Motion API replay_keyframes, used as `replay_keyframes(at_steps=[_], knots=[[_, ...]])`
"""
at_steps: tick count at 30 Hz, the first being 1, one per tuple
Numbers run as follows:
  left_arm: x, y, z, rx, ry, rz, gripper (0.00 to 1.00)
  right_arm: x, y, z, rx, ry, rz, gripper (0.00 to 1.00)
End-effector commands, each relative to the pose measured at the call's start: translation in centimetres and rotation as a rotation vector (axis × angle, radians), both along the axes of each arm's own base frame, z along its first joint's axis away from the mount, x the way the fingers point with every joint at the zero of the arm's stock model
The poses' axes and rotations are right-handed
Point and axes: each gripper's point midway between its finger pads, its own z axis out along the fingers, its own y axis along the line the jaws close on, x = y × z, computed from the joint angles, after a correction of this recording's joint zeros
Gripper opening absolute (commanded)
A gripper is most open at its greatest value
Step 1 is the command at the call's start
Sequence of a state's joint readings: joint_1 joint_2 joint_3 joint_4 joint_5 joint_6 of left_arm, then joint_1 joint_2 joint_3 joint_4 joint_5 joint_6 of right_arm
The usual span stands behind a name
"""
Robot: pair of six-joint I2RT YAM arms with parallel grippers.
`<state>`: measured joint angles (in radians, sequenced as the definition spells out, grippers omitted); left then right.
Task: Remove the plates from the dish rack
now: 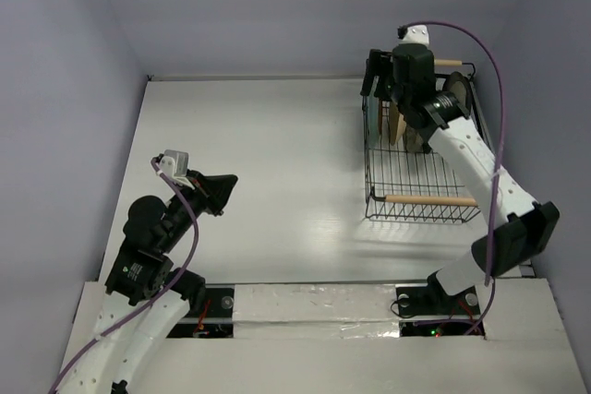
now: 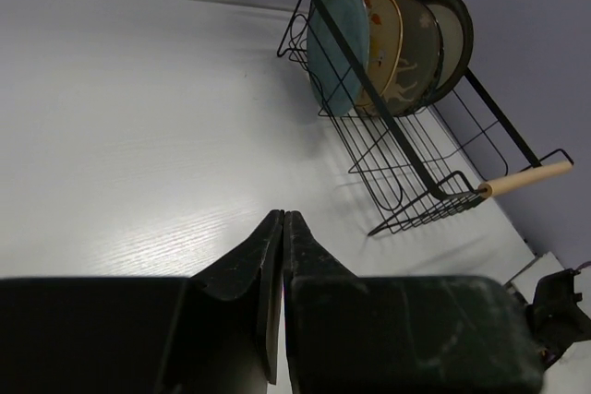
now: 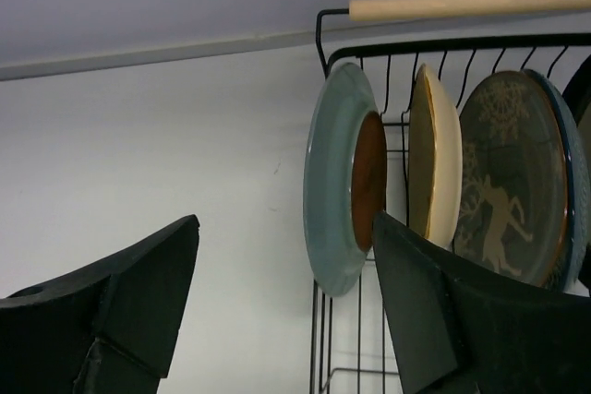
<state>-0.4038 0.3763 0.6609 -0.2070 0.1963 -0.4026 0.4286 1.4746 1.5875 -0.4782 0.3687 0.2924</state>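
Note:
The black wire dish rack (image 1: 420, 173) stands at the far right of the table, with wooden rod handles at its ends. Several plates stand on edge at its far end. In the left wrist view they are teal (image 2: 337, 43), tan floral (image 2: 383, 39), grey-brown tree-patterned (image 2: 416, 53) and dark-rimmed cream (image 2: 452, 29). My right gripper (image 3: 286, 217) is open and straddles the rim of the teal plate (image 3: 332, 182). One finger (image 3: 416, 292) sits between it and the tan plate (image 3: 434, 159). My left gripper (image 2: 282, 216) is shut and empty, low over the table at near left (image 1: 222, 186).
The rack's near wooden handle (image 1: 429, 199) and far handle (image 3: 471, 4) cross its ends. The back wall runs just behind the rack and the right wall is close beside it. White tabletop (image 1: 268, 154) lies between the two arms.

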Motion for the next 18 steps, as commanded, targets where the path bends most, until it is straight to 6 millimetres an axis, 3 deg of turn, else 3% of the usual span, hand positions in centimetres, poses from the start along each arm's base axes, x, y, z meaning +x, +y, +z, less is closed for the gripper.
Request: replay_keyframes(at_steps=[1, 3, 5, 9, 18], knots=[[0.5, 0.4, 0.7, -0.017, -0.024, 0.033, 0.0, 1.6, -0.1, 0.3, -0.084, 0.027, -0.014, 0.81], [0.6, 0.4, 0.6, -0.017, -0.019, 0.036, 0.0, 3.3, -0.1, -0.8, -0.126, 0.067, -0.051, 0.78], [0.7, 0.6, 0.5, -0.015, -0.013, 0.048, 0.14, 4.9, -0.5, -2.0, -0.172, 0.098, -0.104, 0.71], [0.7, 0.9, 0.7, -0.019, -0.023, 0.056, 0.27, 7.0, -0.6, -4.3, -0.246, 0.15, -0.15, 0.63], [0.9, 1.7, 1.0, -0.028, -0.037, 0.093, 0.43, 8.2, -2.2, -8.8, -0.363, 0.23, -0.255, 0.58]])
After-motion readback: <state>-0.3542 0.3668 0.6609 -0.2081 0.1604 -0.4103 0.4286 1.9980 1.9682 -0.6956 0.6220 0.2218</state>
